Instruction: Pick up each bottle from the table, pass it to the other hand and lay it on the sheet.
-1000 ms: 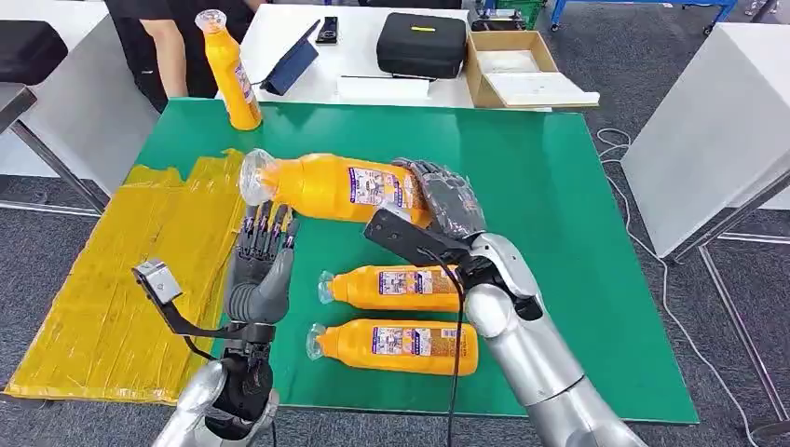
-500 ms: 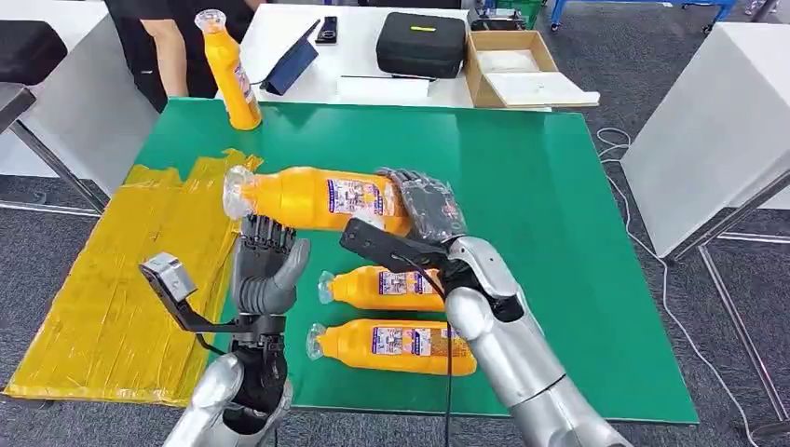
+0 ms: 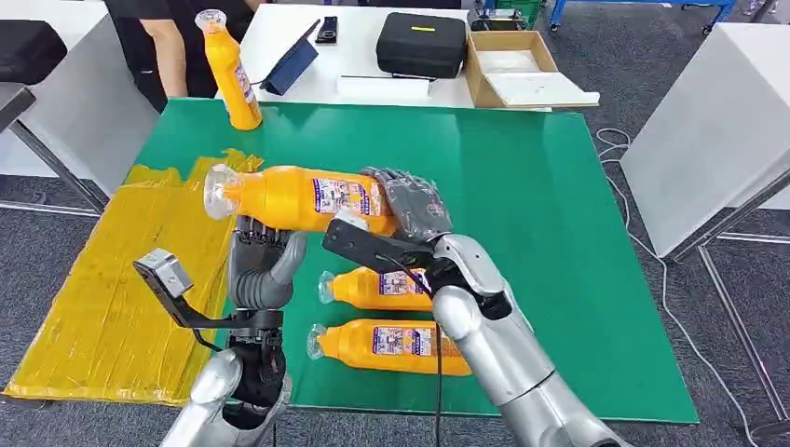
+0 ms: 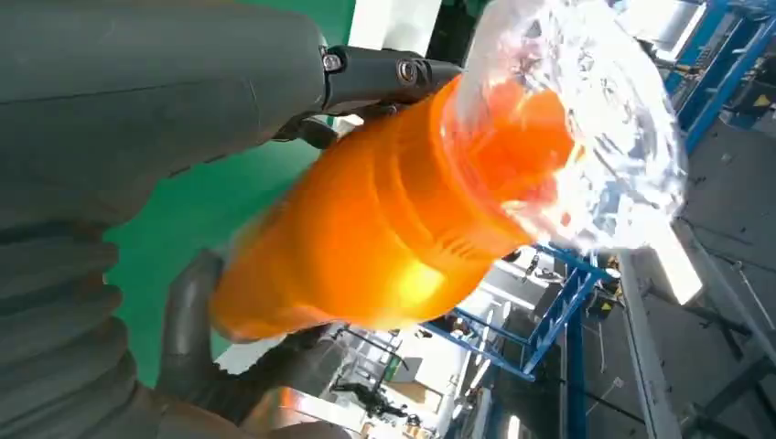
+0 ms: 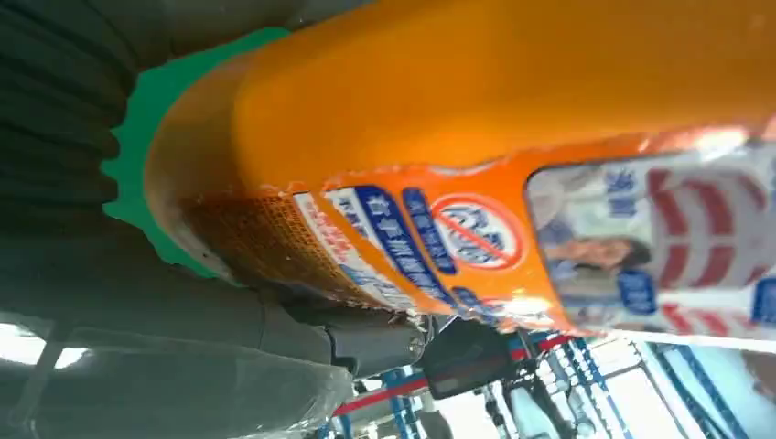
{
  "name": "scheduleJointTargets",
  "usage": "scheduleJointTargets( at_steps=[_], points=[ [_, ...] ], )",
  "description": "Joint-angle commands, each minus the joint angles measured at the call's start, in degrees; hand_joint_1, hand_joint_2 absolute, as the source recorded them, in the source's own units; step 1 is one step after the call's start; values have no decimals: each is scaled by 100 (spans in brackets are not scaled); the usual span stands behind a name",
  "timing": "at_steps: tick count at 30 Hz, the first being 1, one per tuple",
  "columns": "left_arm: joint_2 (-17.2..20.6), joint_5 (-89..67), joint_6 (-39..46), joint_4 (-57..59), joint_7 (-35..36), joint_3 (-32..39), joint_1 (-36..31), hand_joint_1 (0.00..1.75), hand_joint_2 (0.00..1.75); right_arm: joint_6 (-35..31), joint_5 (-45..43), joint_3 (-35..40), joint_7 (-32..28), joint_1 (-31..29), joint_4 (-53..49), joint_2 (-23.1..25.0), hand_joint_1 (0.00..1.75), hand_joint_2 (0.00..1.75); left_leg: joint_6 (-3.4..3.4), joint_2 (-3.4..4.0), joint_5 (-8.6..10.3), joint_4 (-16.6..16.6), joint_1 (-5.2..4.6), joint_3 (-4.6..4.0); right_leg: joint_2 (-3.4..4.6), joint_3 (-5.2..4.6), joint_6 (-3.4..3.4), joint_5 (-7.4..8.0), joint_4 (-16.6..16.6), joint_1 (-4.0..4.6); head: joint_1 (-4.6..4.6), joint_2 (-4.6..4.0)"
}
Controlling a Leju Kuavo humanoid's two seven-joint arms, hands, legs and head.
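My right hand (image 3: 411, 206) grips the base end of an orange bottle (image 3: 289, 197) and holds it level above the green table (image 3: 550, 214), its clear cap toward the yellow sheet (image 3: 112, 298). Just beneath the neck end my left hand (image 3: 262, 267) is raised, fingers up and apart. In the left wrist view the bottle (image 4: 384, 238) lies between thumb and fingers, which are not closed on it. The label shows in the right wrist view of the bottle (image 5: 503, 137). Two more orange bottles (image 3: 387, 289) (image 3: 396, 346) lie on the table. A fourth bottle (image 3: 229, 73) stands upright at the far left corner.
A person (image 3: 163, 42) stands behind the far left corner. A white table (image 3: 354, 56) beyond carries a black case (image 3: 421, 42), a cardboard box (image 3: 512, 67) and a tablet (image 3: 291, 63). Another white table (image 3: 717, 130) stands at the right.
My right hand has carried the bottle leftward toward the sheet. My left hand has come up under its neck end, the fingers now on either side of it.
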Motion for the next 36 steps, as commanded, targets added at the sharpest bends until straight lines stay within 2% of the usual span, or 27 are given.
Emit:
scheduleJointTargets(
  at_steps=[1,4,5,9,10,14,15,16,21,22,23,29,30,34,35,36],
  points=[
    [-81,88,-50,-36,164,154,-99,0,175,-6,104,500,-65,-509,715,181,175,175,-24,-2,-7,3,8,11,17,9,-13,-4,2,5,-2,0],
    [-97,220,-122,-108,235,180,-45,0,175,12,185,581,-78,-488,668,205,175,175,-44,-3,-18,9,15,30,32,26,-23,-11,7,8,-2,0],
    [-99,198,-104,-114,237,175,-59,0,175,27,200,592,-76,-473,677,223,175,175,-20,2,-6,3,7,8,20,5,-10,-1,1,4,0,0],
    [-135,287,-72,-147,341,210,-78,0,175,25,325,781,-135,-425,790,273,175,175,-46,-7,-19,10,17,34,31,32,-23,-13,7,7,-2,0],
    [-141,311,-69,-144,365,210,-76,0,175,-1,359,825,-158,-417,802,288,175,175,-20,-2,-6,2,8,8,15,8,-10,-2,1,4,0,0],
    [-155,374,-73,-127,406,214,-106,0,175,-40,426,1002,-229,-330,804,414,175,175,-21,-3,-5,0,8,10,14,9,-10,-3,0,3,0,0],
    [-159,374,-72,-129,406,212,-113,0,175,-35,434,1041,-238,-310,802,447,175,175,-45,-6,-19,6,16,34,31,32,-23,-13,4,7,0,0],
    [-165,374,-70,-129,406,211,-124,0,175,-31,446,1090,-243,-293,798,493,175,175,-26,-3,-9,2,10,15,18,14,-13,-5,1,5,-2,0],
    [-189,395,-61,-145,430,224,-145,0,175,-35,456,1202,-240,-301,783,614,175,175,-15,-3,-2,-1,7,3,9,3,-8,-1,-1,4,0,0],
    [-189,395,-61,-145,430,224,-145,0,175,-35,456,1202,-240,-301,783,614,175,175,-43,-6,-17,6,17,30,28,28,-23,-12,4,9,-2,0],
    [-189,395,-61,-145,430,224,-145,0,175,-35,456,1202,-240,-301,783,614,175,175,-23,-5,-6,1,9,9,13,9,-12,-4,1,4,-2,0],
    [-206,390,-49,-289,431,353,-83,0,175,48,442,1315,-289,-323,681,658,175,175,-21,-1,-5,2,8,6,16,5,-10,-2,1,3,0,0],
    [-201,391,-48,-297,432,367,-75,0,175,47,442,1323,-290,-320,667,670,175,175,-46,-2,-20,10,17,31,35,28,-24,-13,7,8,-2,0],
    [-115,369,-31,-249,400,440,-52,0,175,107,425,1374,-310,-311,579,704,175,175,-26,-4,-8,2,10,12,17,12,-14,-6,2,5,-2,0],
    [-159,380,-34,-272,372,497,-19,0,175,115,430,1383,-313,-307,554,703,175,175,-53,-7,-24,9,20,39,35,36,-28,-18,7,9,0,0],
    [-179,349,-41,-342,349,513,12,0,175,125,444,1397,-322,-306,527,696,175,175,-26,-3,-8,2,9,13,18,11,-14,-6,3,4,0,0]
  ],
)
